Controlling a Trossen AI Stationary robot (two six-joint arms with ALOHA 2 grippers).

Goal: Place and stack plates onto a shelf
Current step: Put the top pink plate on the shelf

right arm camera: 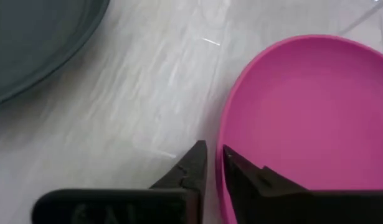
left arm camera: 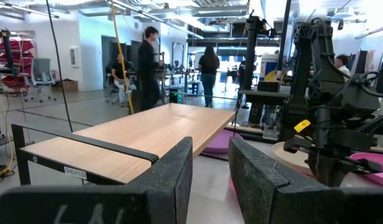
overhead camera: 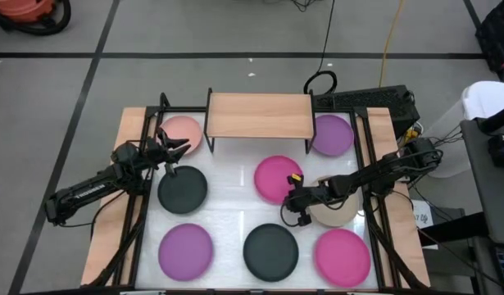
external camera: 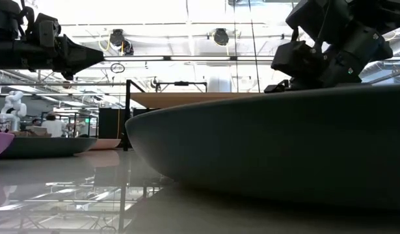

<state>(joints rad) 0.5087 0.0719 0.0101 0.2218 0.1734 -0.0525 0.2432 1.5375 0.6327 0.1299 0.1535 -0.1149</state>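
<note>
1. High view shows my right gripper (overhead camera: 295,199) low over the table at the near edge of a magenta plate (overhead camera: 278,178); my forearm crosses the beige plate (overhead camera: 333,215) just behind it.
2. Right wrist view has my two fingers nearly together, astride the magenta plate's rim (right arm camera: 223,143), one outside, one over the bowl; I judge they are pinching or about to pinch the lip, since a shallow plate gives no other hold; whether they bear on it I cannot tell.
3. Ahead of that hand, past the magenta plate, stands the shelf (overhead camera: 258,115), its wooden top bare; nothing is stacked yet, so the task looks barely begun.
4. My left gripper (overhead camera: 174,151) hovers between the pale pink plate (overhead camera: 183,129) and a dark grey plate (overhead camera: 183,189), fingers parted and holding nothing; it points at the shelf, waiting.
5. Other plates lie apart from my right hand: a purple plate (overhead camera: 331,134) beside the shelf; along the near side a second purple plate (overhead camera: 185,251), a second dark grey plate (overhead camera: 270,251) and a second magenta plate (overhead camera: 342,256).
6. Lifting by one rim will likely tilt the plate; it could slip.
</note>
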